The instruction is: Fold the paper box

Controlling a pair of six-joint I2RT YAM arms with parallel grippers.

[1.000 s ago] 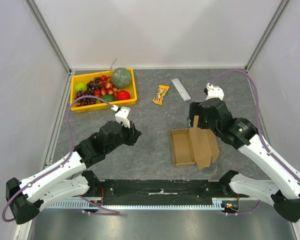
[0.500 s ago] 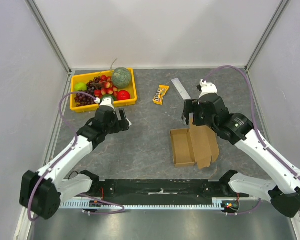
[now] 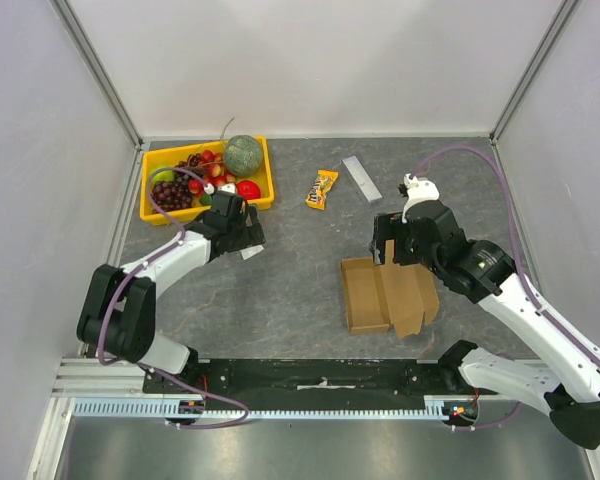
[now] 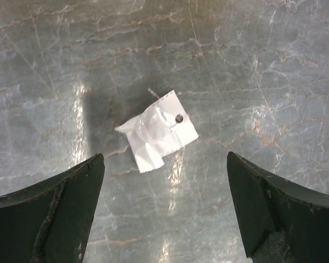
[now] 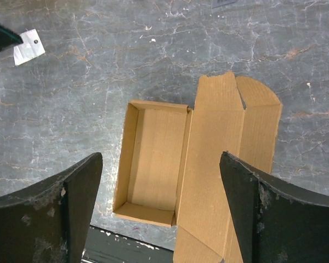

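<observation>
The paper box (image 3: 390,295) is brown cardboard lying on the table in front of the right arm. Its shallow tray (image 5: 153,159) is formed and faces up. The lid panel (image 5: 219,159) with its rounded flap lies spread out flat to the right. My right gripper (image 3: 382,250) hovers open high above the box, and the right wrist view shows the right gripper (image 5: 160,156) straddling the tray and lid without touching them. My left gripper (image 3: 242,236) is far off to the left, open and empty (image 4: 164,164), above a white paper scrap (image 4: 159,134).
A yellow fruit tray (image 3: 170,214) stands at the back left, close behind the left gripper. A candy packet (image 3: 323,189) and a small grey bar (image 3: 361,178) lie behind the box. The black base rail (image 3: 320,375) runs along the near edge, close to the box's front.
My left arm has swung back and left toward the fruit tray, and its jaws have spread wide. The right gripper has shifted slightly high above the box. The box has not moved.
</observation>
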